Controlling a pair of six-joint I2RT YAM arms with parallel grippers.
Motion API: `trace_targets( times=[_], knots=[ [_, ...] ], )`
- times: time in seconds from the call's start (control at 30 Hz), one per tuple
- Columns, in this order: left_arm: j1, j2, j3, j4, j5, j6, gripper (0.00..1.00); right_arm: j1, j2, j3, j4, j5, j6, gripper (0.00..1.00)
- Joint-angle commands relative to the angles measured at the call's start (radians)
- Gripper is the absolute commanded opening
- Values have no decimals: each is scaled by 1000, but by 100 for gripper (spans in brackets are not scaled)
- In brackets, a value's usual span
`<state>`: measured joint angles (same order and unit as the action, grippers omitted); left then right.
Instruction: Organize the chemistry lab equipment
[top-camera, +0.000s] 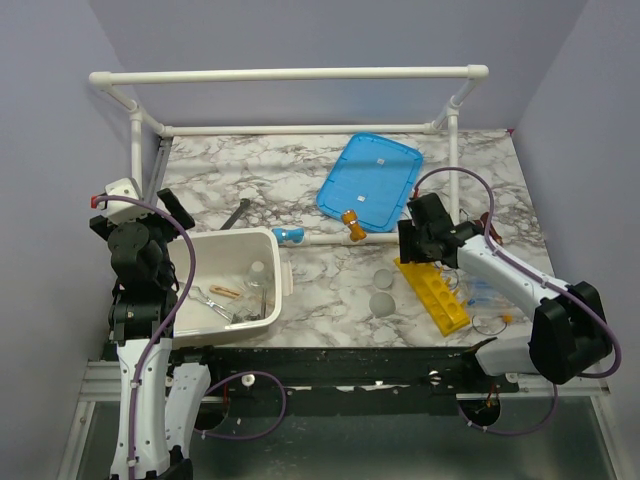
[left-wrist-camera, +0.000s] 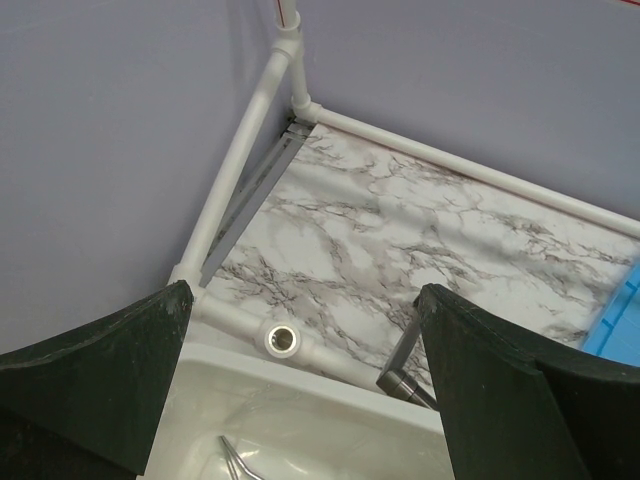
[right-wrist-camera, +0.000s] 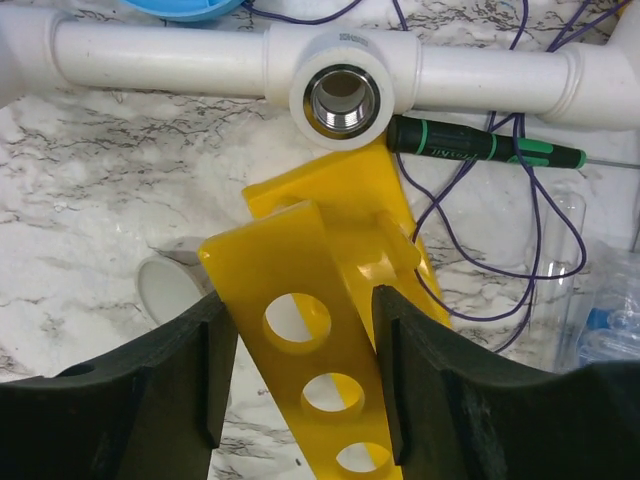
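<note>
Two arms up, logging both. My right gripper (right-wrist-camera: 305, 300) sits at the far end of the yellow holed test-tube rack (top-camera: 434, 296). It has one finger on each side of the rack's top plate, jaws at a middling width. The left pad looks to touch the plate's edge. On the other side I cannot tell contact, so I cannot call it a grip.

The rack lies on the marble table (top-camera: 330, 270) at the right, toward the near edge, running diagonally. Its far end is close to the white pipe (right-wrist-camera: 180, 60). A green-and-black screwdriver (right-wrist-camera: 480, 148) lies just beside that pipe. Two small beakers (top-camera: 385, 277) sit just left of the rack.

My left gripper (left-wrist-camera: 305, 295) is spread wide with nothing between the fingers, hanging over the far edge of the big white tub (top-camera: 230, 236). In the tub are the metal scissor tongs (top-camera: 212, 303), thin wooden sticks (top-camera: 226, 291) and clear glass flask (top-camera: 258, 275).

The blue lid (top-camera: 370, 180) lies flat farther back, apart from the rack. An orange-capped item (top-camera: 350, 222) sits at the lid's near edge. A small blue item (top-camera: 290, 236) is by the tub's far right corner. A dark metal tool (top-camera: 236, 213) lies beyond the tub.
</note>
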<state>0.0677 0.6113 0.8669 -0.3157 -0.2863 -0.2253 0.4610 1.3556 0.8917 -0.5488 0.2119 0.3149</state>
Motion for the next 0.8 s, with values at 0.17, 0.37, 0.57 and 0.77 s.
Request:
trace_targets(
  times=[0.17, 0.37, 0.57, 0.77],
  knots=[
    [-6, -1, -12, 14, 21, -5, 99, -1, 11, -4, 50, -27, 129, 35],
    [-6, -6, -12, 15, 18, -3, 99, 21, 23, -19, 109, -1, 228, 22],
    [-5, -9, -14, 14, 14, -3, 99, 44, 37, 9, 99, 78, 296, 23],
    [-6, -10, -14, 14, 13, -2, 99, 48, 24, 52, 47, 101, 290, 64]
  ],
)
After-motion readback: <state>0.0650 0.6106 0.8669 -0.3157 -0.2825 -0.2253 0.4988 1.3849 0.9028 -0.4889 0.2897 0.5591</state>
